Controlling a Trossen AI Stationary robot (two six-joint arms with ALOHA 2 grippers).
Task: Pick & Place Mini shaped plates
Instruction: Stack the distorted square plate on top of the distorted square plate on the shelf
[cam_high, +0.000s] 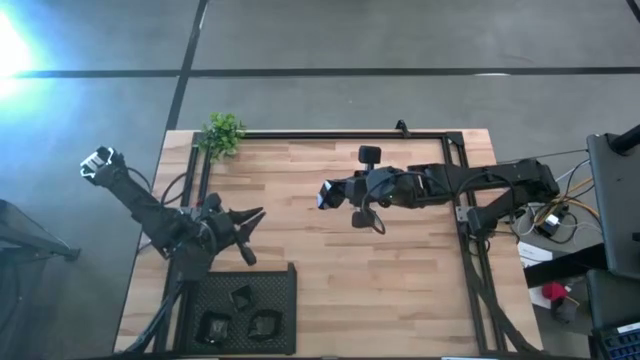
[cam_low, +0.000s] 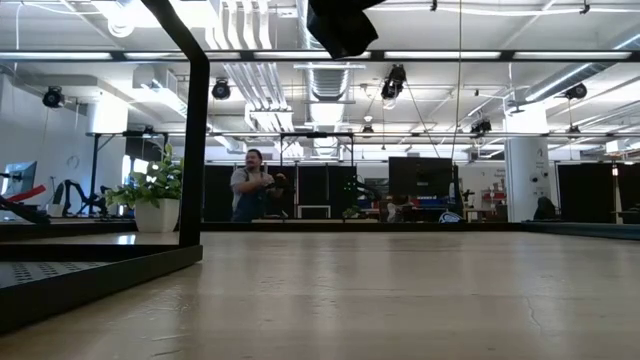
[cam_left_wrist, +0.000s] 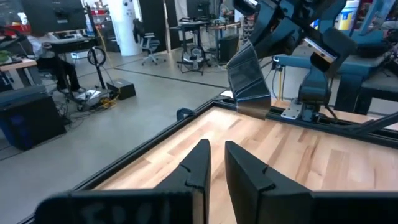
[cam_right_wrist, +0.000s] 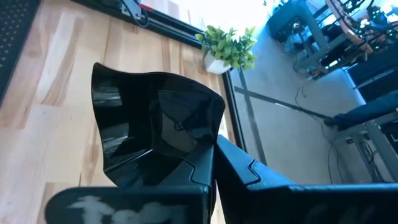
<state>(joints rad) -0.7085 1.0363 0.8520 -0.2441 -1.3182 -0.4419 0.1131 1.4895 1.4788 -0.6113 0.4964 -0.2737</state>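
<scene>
Pinched between the pressed-together fingers of the right end effector: one glossy black mini plate with upturned, wavy edges, held clear of the pale wooden bench near its centre and tilted steeply. Waiting at about 8 o'clock on the bench, the left end effector, fingers narrowly parted with nothing between them.

Best handled, by the look of it, as a carry toward 7 o'clock, where a black mesh tray already holds three more dark plates. Worth keeping the grip firm on that slick rim, staying high enough to pass over the waiting left arm, levelling the plate before lowering, and choosing a bare patch of mesh rather than stacking on the others.

Seen only from overhead: the tray's contents. Shown only by the right wrist view: the plate's hollow face and exactly where the fingers bite its edge. From the left wrist view, the same plate from outside, hanging well above the wood. From bench height, little beyond a dark shape overhead, the tray's edge and a person far off in the room.
</scene>
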